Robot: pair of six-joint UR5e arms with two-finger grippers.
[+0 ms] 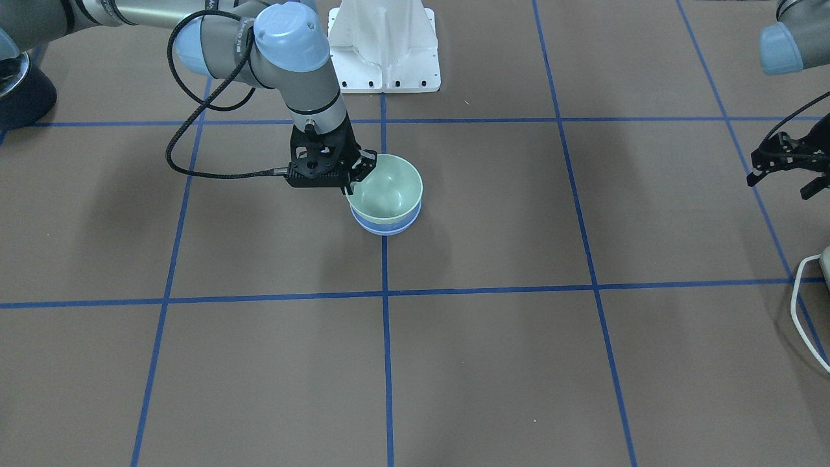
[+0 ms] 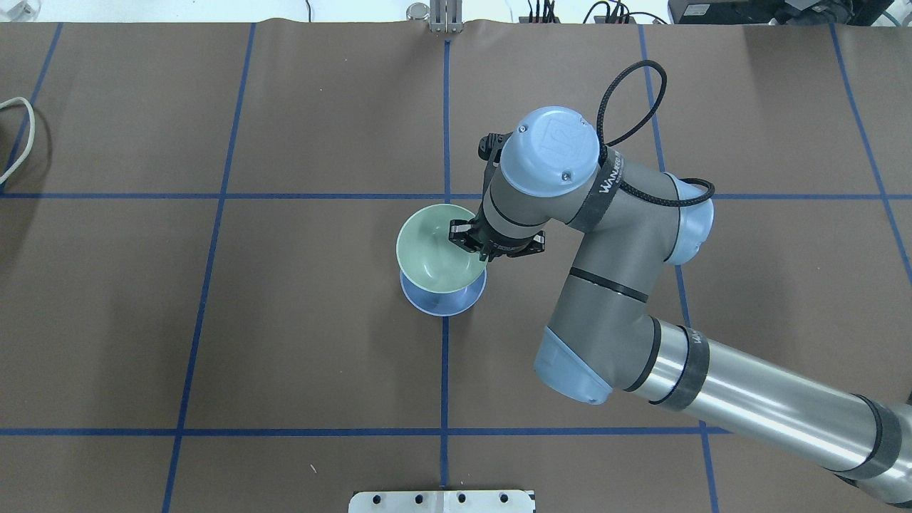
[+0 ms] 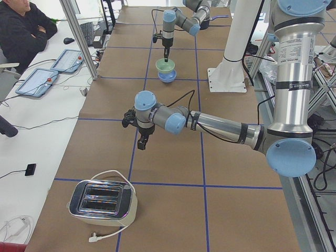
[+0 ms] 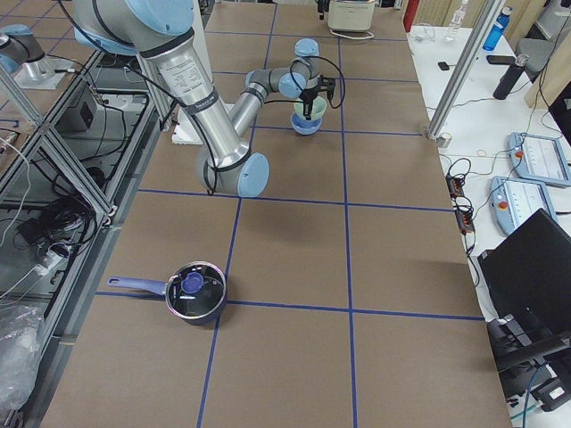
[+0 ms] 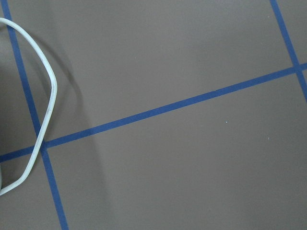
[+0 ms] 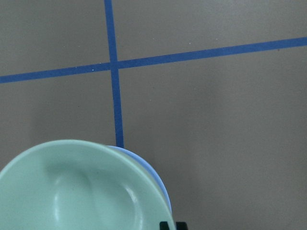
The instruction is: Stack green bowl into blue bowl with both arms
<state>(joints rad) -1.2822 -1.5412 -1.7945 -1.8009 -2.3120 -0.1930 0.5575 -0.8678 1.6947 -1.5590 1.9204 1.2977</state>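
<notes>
The pale green bowl (image 1: 389, 188) is held above the periwinkle-blue bowl (image 1: 384, 226) near the table's middle. Only a band of the blue bowl shows under it. The green bowl does not yet rest inside. My right gripper (image 1: 358, 175) is shut on the green bowl's rim, on the side to the robot's right. From overhead, the green bowl (image 2: 431, 249) lies over the blue bowl (image 2: 443, 303), with the right gripper (image 2: 472, 244) on the rim. The right wrist view shows both bowls, green (image 6: 72, 191) and blue (image 6: 160, 184). My left gripper (image 1: 784, 178) hangs open and empty, far off.
The white mounting pedestal (image 1: 384, 45) stands behind the bowls. A white cable (image 1: 804, 305) lies under the left gripper and runs to a toaster (image 3: 102, 199) at the table's left end. A lidded pot (image 4: 192, 290) sits at the right end. A person (image 3: 21, 26) sits beside the table.
</notes>
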